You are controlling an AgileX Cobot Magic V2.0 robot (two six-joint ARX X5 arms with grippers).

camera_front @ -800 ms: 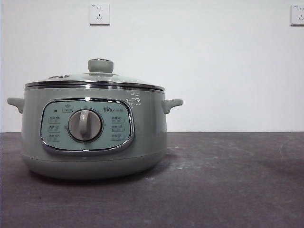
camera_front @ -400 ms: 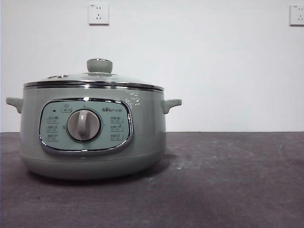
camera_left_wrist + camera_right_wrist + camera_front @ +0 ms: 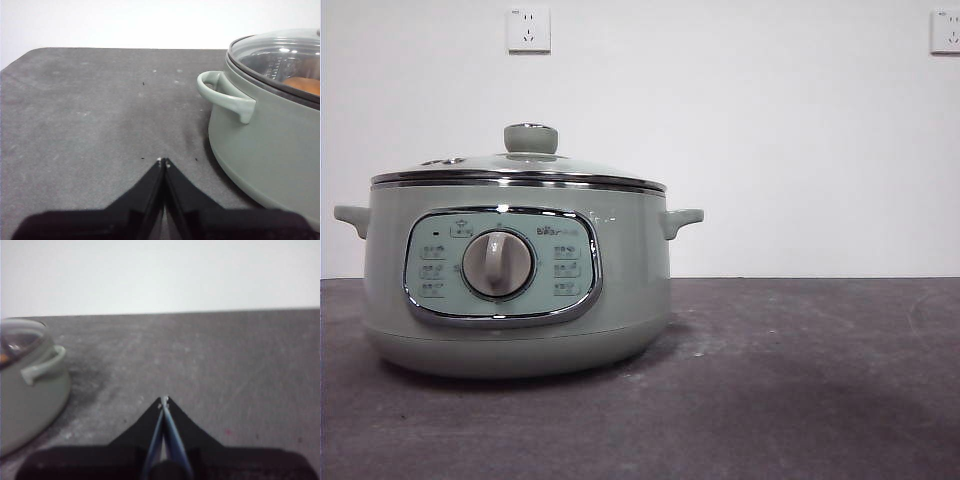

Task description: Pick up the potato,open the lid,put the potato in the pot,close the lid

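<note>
The pot (image 3: 515,275) stands toward the left of the dark grey table (image 3: 800,380) with the lid (image 3: 520,170) seated on its rim and the potato (image 3: 304,85) showing orange through the glass, so the task looks done. The lid is likely stiff, breakable and slick, best taken by its knob (image 3: 531,138); the pot looks heavy. The left tool (image 3: 163,162) waits and the right tool (image 3: 163,401) is still sinking, both clenched on nothing, low over bare table either side of the pot, before a plain white wall with two sockets (image 3: 528,29).
</note>
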